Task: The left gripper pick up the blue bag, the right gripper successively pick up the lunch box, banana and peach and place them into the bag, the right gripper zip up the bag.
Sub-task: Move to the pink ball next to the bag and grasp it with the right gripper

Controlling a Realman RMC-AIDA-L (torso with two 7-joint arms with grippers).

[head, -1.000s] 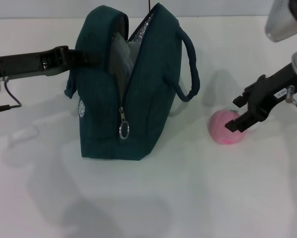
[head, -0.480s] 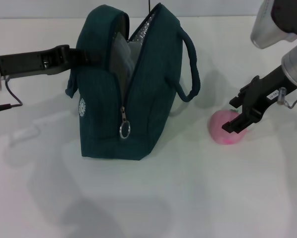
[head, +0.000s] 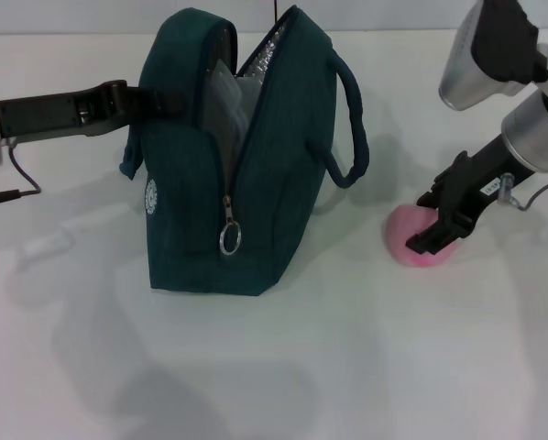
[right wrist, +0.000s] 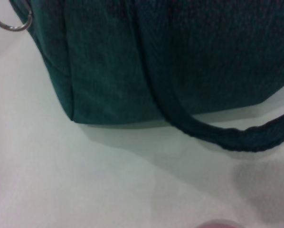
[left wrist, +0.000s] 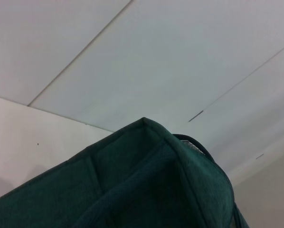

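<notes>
One peach [head: 413, 246] (round), right gripper [head: 436, 220] straddling

Black grippers on silver arms, the right arm [head: 531, 137] white-labelled

The blue bag [head: 242, 156] is dark teal, with a shiny silver inside. It has darker blue handles, a silver ring on its zipper, and a small white round mark low on its side. The peach [head: 411, 240] beside the bag is pink. The table [head: 347, 367] under the bag is white.
</notes>
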